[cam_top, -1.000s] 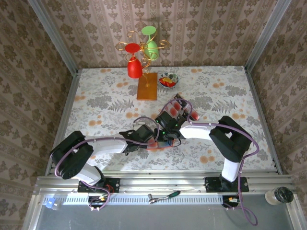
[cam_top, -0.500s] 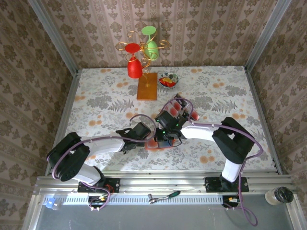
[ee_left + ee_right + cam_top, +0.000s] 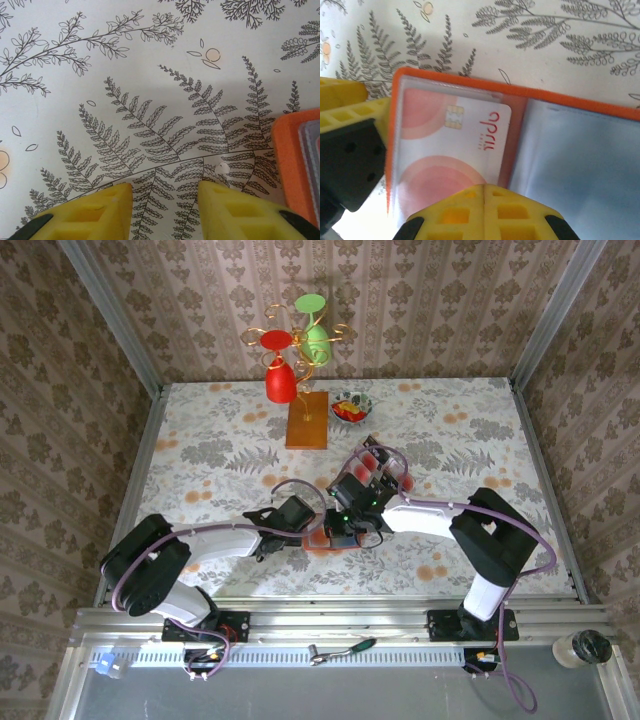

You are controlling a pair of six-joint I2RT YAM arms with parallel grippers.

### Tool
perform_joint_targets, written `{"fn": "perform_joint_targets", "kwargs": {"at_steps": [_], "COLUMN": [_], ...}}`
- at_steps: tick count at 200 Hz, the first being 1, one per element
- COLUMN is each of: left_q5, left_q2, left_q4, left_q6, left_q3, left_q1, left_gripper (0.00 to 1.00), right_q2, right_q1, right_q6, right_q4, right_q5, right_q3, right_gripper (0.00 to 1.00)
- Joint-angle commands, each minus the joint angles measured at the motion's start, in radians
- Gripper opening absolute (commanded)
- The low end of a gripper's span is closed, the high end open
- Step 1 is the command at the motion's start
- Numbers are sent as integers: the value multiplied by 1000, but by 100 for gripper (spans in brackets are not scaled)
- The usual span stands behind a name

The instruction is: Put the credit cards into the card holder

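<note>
The left gripper [image 3: 162, 192] blocks the left edge of the card holder [image 3: 470, 82]; the right gripper [image 3: 484, 192], fingers together, covers it from above. Beyond it stand a glass rack [image 3: 305, 420] and a bowl [image 3: 350, 406]; the table [image 3: 200, 455] to either side lies free.

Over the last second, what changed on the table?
The left gripper crept left, away from the orange card holder, and the right arm's elbow swung outward. The right gripper stayed shut over the holder's pale card; goblet stand and bowl unmoved.
</note>
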Motion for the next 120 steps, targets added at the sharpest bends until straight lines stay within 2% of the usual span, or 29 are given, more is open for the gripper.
{"fn": "perform_joint_targets", "kwargs": {"at_steps": [1,120], "left_q5": [3,15], "left_q2": [5,20], "left_q4": [-13,5], "left_q6": [18,25], "left_q3": [5,11], "left_q1": [9,10], "left_gripper": [40,40], "right_q2": [-12,50], "right_q1": [0,15], "right_q6": [14,58], "right_q4": [7,72], "right_q5": [13,-44], "right_q3": [-17,-1], "right_gripper": [1,0]}}
